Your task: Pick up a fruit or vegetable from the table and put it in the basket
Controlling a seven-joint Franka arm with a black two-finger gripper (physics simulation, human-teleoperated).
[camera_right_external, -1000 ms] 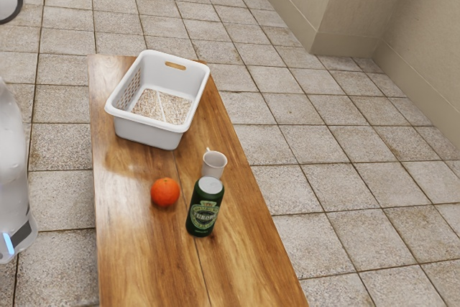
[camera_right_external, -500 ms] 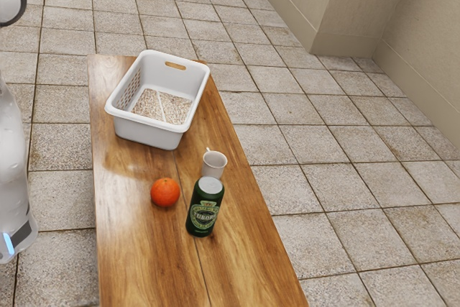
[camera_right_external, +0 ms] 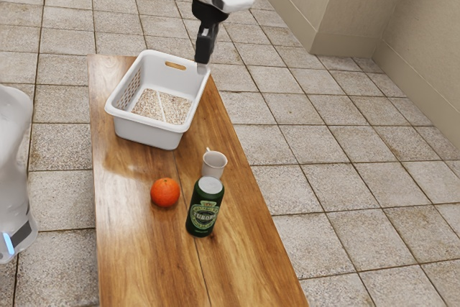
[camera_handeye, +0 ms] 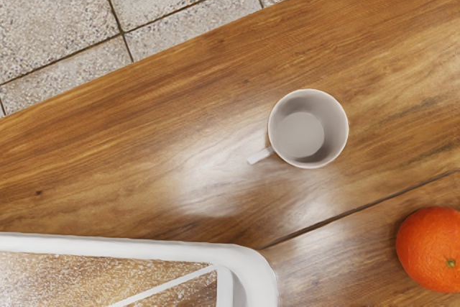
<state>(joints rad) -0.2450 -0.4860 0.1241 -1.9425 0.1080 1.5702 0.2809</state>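
Above the basket's (camera_right_external: 147,134) far-right corner in the exterior view: gripper (camera_right_external: 203,67), pointing down, tip overlapping the rim there. Contact or air gap, can't tell. Seen side-on, so can't tell if the gripper is spread or closed. Orange (camera_right_external: 165,192) is on the table (camera_right_external: 144,264), outside the basket and well apart from the gripper. Exterior view gives the green can (camera_right_external: 205,210), upright, label visible; mug (camera_handeye: 309,129) sits next to it, partly behind, gap unclear. Wrist view looks straight into the mug, handle toward the basket side, and picks up the orange's stem spot. Mug stands between the table seam and the long edge on the exterior view's right; orange is across the seam. Bare wood between orange and basket, more toward the exterior view's left edge. Can is the close neighbor on the orange's other side.
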